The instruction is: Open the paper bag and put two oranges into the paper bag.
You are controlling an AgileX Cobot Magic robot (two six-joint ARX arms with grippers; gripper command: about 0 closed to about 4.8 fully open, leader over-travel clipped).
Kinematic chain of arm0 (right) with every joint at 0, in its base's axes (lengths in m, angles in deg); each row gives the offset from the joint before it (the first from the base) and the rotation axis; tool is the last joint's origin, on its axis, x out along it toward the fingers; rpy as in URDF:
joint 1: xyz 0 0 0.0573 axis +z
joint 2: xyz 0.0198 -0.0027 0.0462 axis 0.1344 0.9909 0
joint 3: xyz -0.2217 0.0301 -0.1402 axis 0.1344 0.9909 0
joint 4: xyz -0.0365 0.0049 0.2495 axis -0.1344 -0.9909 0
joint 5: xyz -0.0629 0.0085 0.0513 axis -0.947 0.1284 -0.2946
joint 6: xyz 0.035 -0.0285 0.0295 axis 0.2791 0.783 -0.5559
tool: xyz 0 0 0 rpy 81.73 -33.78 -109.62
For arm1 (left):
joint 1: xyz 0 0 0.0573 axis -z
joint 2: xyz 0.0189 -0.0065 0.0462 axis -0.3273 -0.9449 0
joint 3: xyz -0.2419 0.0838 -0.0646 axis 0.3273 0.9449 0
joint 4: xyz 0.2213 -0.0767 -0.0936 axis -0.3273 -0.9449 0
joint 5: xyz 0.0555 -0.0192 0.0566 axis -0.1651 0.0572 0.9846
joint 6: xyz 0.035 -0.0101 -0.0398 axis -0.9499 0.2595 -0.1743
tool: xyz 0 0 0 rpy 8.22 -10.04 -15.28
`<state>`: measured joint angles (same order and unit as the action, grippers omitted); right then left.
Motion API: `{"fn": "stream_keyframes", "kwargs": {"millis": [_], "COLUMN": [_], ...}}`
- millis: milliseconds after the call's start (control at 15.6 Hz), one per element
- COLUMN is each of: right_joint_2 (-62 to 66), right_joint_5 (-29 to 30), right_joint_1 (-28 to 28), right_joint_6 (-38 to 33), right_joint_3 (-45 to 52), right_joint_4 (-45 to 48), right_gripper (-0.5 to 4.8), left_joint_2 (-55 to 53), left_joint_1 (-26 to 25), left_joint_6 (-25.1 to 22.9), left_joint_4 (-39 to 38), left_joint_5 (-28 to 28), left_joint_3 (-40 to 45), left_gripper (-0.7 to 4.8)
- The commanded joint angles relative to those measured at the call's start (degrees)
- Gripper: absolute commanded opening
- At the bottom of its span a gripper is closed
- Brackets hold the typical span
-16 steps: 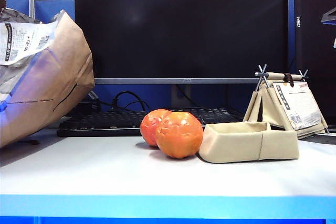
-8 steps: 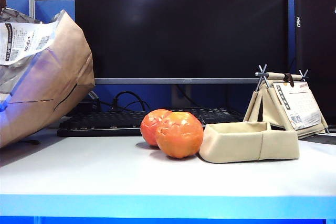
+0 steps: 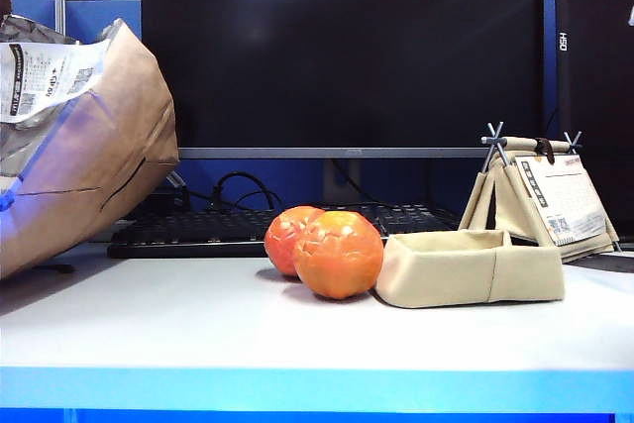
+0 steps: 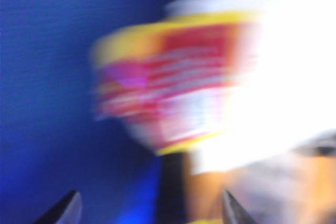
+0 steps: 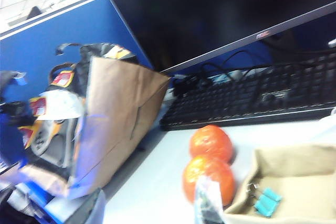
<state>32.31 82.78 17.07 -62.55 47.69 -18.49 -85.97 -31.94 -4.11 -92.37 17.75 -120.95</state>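
A large brown paper bag [image 3: 84, 146] leans at the left edge of a white desk [image 3: 297, 334], a white receipt [image 3: 40, 71] at its top. Two oranges [image 3: 325, 250] sit touching each other mid-desk, just beside a low beige fabric tray [image 3: 466, 269], with a keyboard [image 3: 198, 230] and monitor [image 3: 342, 47] behind.

The left gripper [image 4: 152, 214] shows only two dark fingertips, set wide apart with nothing between them, against a heavily blurred view of red, yellow and white print. The right gripper [image 5: 149, 208] hangs near the oranges and tray; its fingers are partly apart and empty.

The opening step appears to be in hand. Next, the left gripper likely needs to catch the bag's rim and spread its mouth.
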Motion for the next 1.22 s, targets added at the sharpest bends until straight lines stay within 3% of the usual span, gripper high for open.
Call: {"fn": "stream_keyframes", "kwargs": {"millis": [64,256,448,576,768,1087,1215], "right_joint_2": [-0.1,-0.1,-0.1,-0.1,-0.1,-0.1,-0.1], "right_joint_5": [1.4,1.8,1.7,1.5,1.6,1.6,1.6], "right_joint_1": [0.1,0.1,0.1,0.0,0.1,0.1,0.1], "right_joint_6": [-1.2,-1.3,-1.3,-1.3,-1.3,-1.3,-1.4], "right_joint_3": [-0.4,-0.4,-0.4,-0.4,-0.4,-0.4,-0.4], "right_joint_4": [1.0,1.0,1.0,1.0,1.0,1.0,1.0], "right_gripper": [2.21,2.21,2.21,2.21,2.21,2.21,2.21], "left_joint_2": [-3.7,-6.7,-7.3,-7.3,-7.3,-7.1,-7.1], "left_joint_1": [0.1,0.1,0.1,0.1,0.1,0.1,0.2], "left_joint_6": [1.0,1.5,5.2,6.2,7.9,8.1,6.0], "left_joint_4": [0.2,-0.3,-0.7,-0.2,1.1,1.8,-1.9], "left_joint_5": [3.0,4.1,-1.6,-3.7,-7.3,-8.9,-8.9], "left_joint_3": [-0.2,-0.2,-0.2,-0.2,-0.2,-0.4,-4.0], "left_gripper": [3.50,3.50,3.18,1.24,0.07,-0.06,-0.06]}}
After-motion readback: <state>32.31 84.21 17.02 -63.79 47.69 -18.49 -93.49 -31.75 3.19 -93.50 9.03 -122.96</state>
